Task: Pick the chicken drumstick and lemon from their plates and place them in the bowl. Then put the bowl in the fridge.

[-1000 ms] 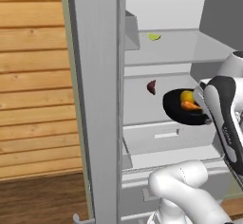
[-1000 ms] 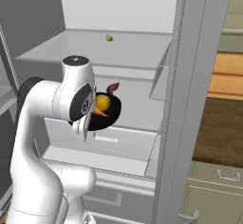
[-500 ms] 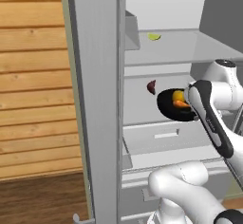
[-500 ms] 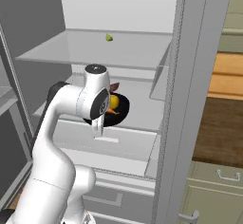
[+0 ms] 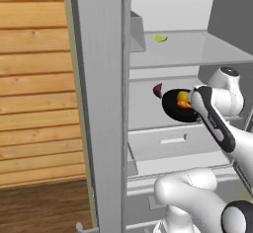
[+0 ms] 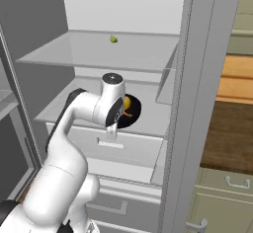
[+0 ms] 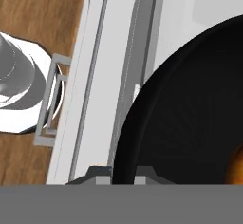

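one dark red item (image 5: 157, 89) lies at 9 o'clock of the one black bowl (image 5: 174, 109) on the fridge (image 5: 101, 103) shelf. one lemon (image 5: 183, 97) and one drumstick (image 5: 185, 105) sit inside. one gripper (image 7: 119, 176) pinches the bowl rim.
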